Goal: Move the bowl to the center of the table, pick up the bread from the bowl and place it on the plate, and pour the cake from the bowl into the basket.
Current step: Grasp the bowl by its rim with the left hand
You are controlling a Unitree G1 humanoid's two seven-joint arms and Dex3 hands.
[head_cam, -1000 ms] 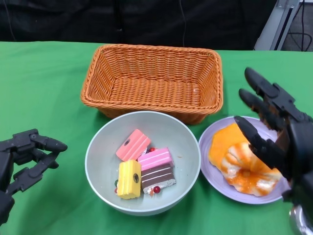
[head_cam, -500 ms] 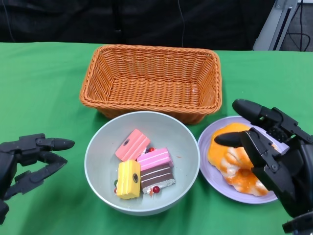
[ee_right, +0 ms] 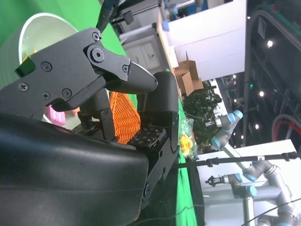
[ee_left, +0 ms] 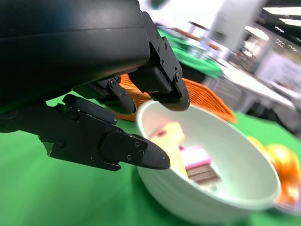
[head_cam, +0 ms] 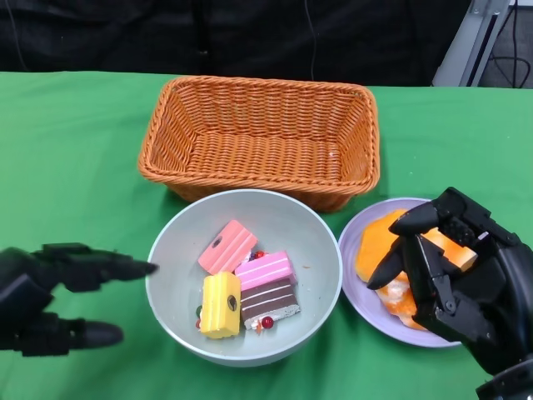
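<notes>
On a green desk (head_cam: 75,150), the left hand (head_cam: 50,296) has its fingers (head_cam: 108,268) spread apart, holding nothing, tips just beside the rim of a pale bowl (head_cam: 179,242) of cake pieces (head_cam: 246,283). The right hand (head_cam: 458,271) hangs over orange bread (head_cam: 376,250) on a purple plate (head_cam: 354,287), fingers closing; contact unclear. A wicker basket (head_cam: 260,137) sits beyond both sets of fingers.

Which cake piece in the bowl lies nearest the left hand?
The yellow cake piece, at the bowl's near-left side, closest to the left hand. The pink pieces and the chocolate-layered one lie farther right.
</notes>
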